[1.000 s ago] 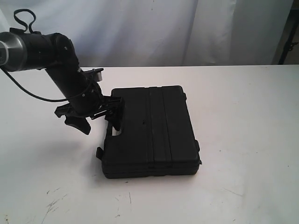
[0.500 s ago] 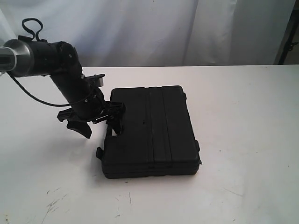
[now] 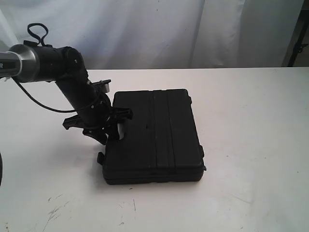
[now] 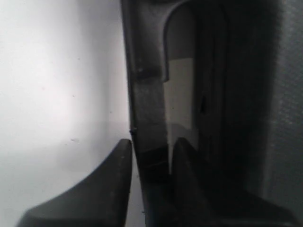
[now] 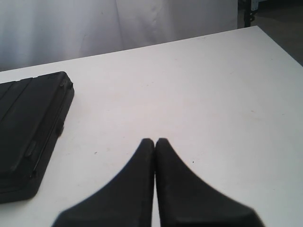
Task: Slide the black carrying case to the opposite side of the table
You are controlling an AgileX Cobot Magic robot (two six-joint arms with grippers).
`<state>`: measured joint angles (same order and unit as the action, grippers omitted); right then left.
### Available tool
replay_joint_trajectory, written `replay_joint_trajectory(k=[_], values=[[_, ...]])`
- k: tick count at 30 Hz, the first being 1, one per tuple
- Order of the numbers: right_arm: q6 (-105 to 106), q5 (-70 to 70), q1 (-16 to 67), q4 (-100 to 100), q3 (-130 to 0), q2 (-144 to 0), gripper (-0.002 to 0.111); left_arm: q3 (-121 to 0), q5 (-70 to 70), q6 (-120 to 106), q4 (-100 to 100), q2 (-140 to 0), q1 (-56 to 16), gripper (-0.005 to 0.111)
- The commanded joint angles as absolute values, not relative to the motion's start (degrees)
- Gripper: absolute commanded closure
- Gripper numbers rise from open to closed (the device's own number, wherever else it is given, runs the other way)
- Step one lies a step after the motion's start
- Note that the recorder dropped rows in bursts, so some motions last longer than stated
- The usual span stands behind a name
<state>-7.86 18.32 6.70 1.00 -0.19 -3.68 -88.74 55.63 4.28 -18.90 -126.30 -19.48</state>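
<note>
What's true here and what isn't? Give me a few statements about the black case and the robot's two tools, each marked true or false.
1. The black case lies flat on the white table. True.
2. The case stands open with its lid up. False: the lid is closed.
3. The left tool has the handle of the case between its fingers. True.
4. The right tool is gripping the far edge of the case. False: it is shut on nothing, over bare table and apart from the case.
</note>
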Motion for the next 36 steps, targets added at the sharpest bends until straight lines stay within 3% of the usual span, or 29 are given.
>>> replay_joint_trajectory(k=[1,36], values=[[-7.45,18.05,6.25,1.16,0.00,-3.32,0.108,-88.91,55.88,4.41,-17.43,-126.20,-19.41,0.106],[-7.45,18.05,6.25,1.16,0.00,-3.32,0.108,-88.91,62.02,10.78,-2.51,-117.38,-19.28,0.107]])
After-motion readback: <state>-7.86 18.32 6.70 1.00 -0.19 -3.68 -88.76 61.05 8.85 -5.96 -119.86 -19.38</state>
